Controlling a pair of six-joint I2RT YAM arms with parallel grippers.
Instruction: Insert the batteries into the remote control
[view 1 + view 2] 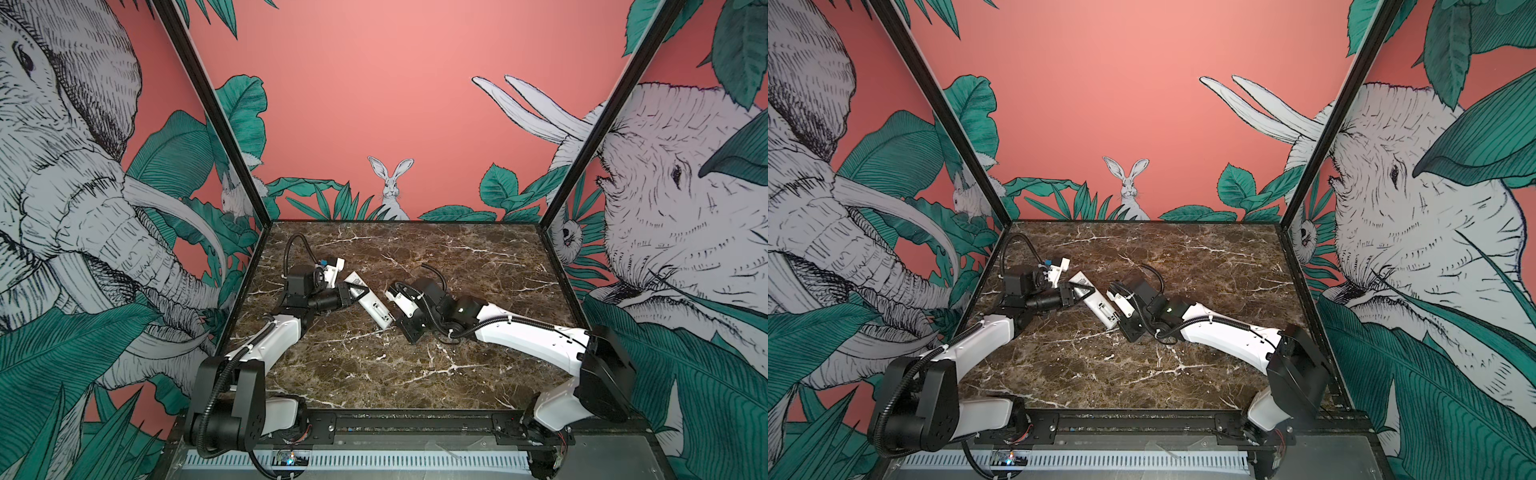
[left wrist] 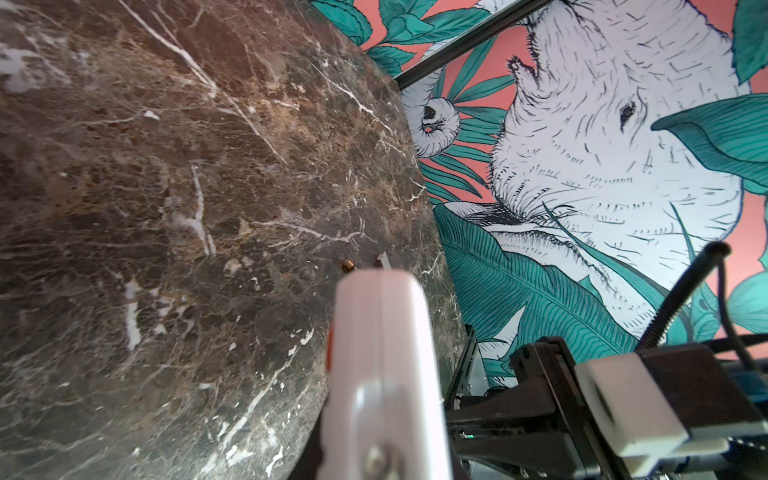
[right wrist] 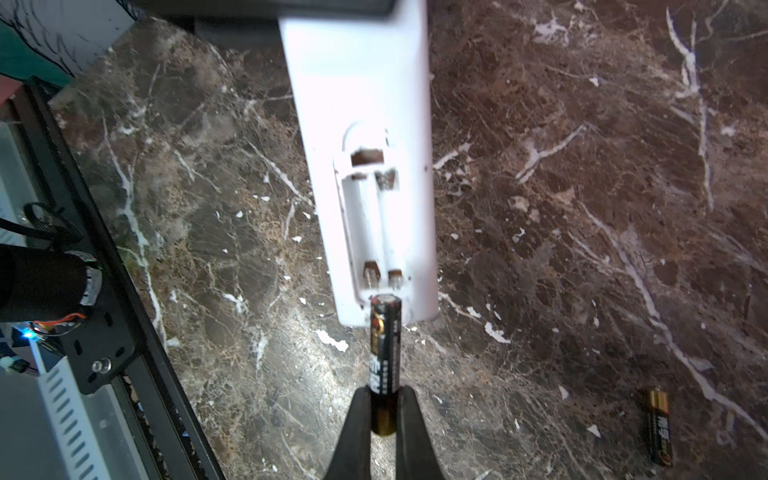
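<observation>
The remote control (image 1: 370, 301) (image 1: 1096, 301) is held slanted above mid-table, plain white back up. In the right wrist view its battery compartment (image 3: 374, 224) is uncovered, with both slots bare. My left gripper (image 1: 352, 293) (image 2: 382, 457) is shut on the remote's far half. My right gripper (image 3: 384, 395) (image 1: 395, 325) is shut on the brassy end of one battery (image 3: 384, 353). That battery points along the remote, and its tip reaches the near end wall of the compartment. A second battery (image 3: 658, 428) lies loose on the marble beside the right gripper; the right arm hides it in both top views.
The dark marble table (image 1: 374, 374) is boxed in by patterned walls on three sides, with black corner posts (image 1: 552, 208). A black rail (image 1: 415, 419) with the arm bases runs along its front edge, and a slotted white cable duct (image 3: 62, 395) lies beyond that.
</observation>
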